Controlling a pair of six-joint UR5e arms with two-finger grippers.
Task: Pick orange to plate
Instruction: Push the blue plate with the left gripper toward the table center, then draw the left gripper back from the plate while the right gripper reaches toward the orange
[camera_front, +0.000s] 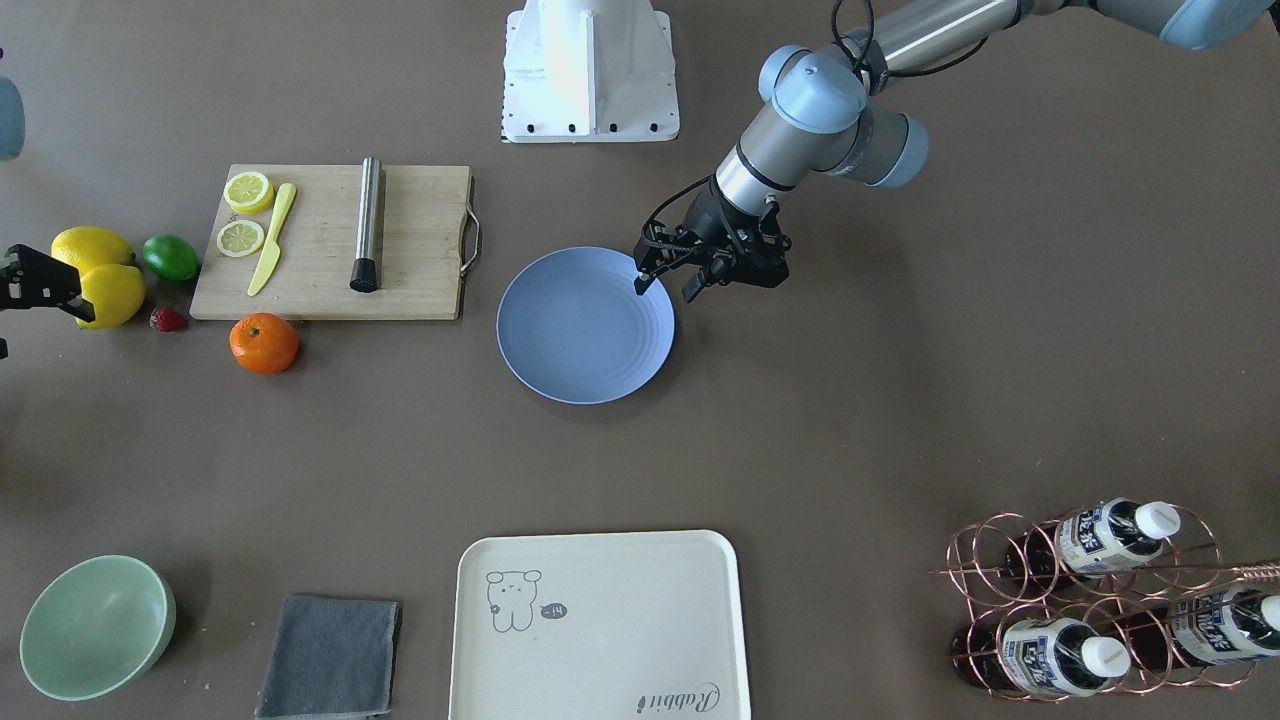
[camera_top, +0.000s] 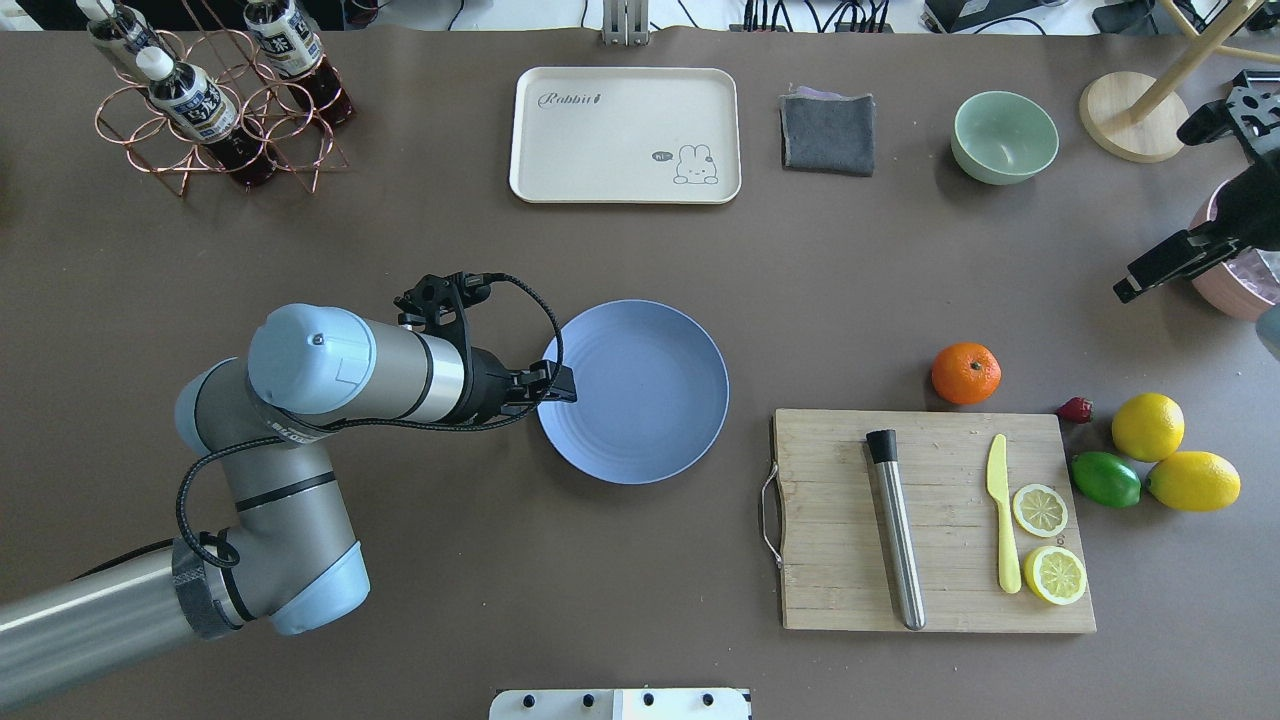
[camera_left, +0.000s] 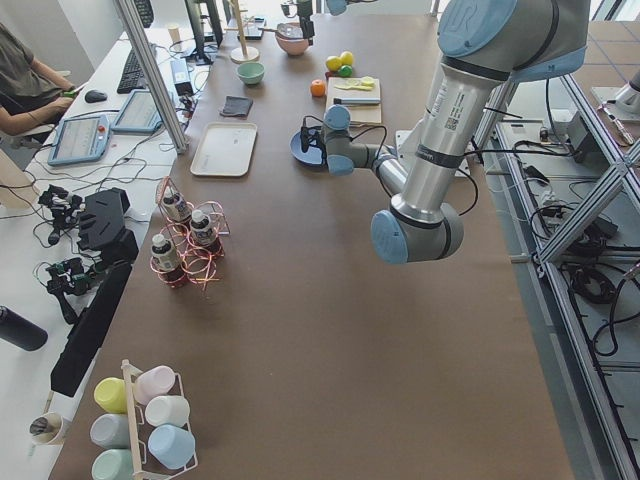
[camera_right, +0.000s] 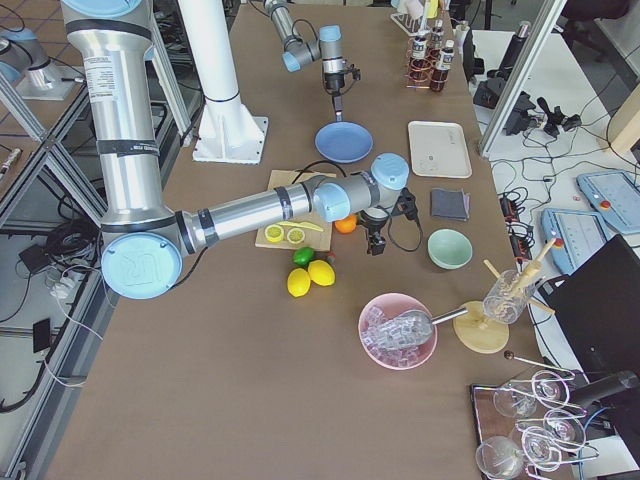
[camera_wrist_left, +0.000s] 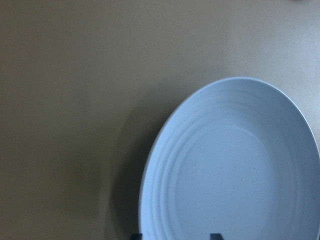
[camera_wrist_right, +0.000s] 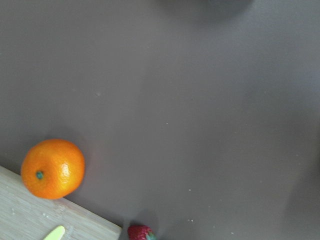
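Orange (camera_top: 966, 373) lies well apart from right tool (camera_top: 1130, 288).

Right end effector (camera_front: 45, 285) half beyond the frame edge, its opening indiscernible; strawberry (camera_wrist_right: 139, 233) partly off-frame in the right wrist view.

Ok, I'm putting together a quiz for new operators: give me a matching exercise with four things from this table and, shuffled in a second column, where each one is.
Things:
1. orange
2. yellow knife
3. lime
4. left gripper

Places:
A. above the plate, at its rim
B. on the cutting board, beside the lemon slices
C. next to the two whole lemons
D. on the bare table, just off the cutting board

Pairs: 1-D, 2-B, 3-C, 4-A
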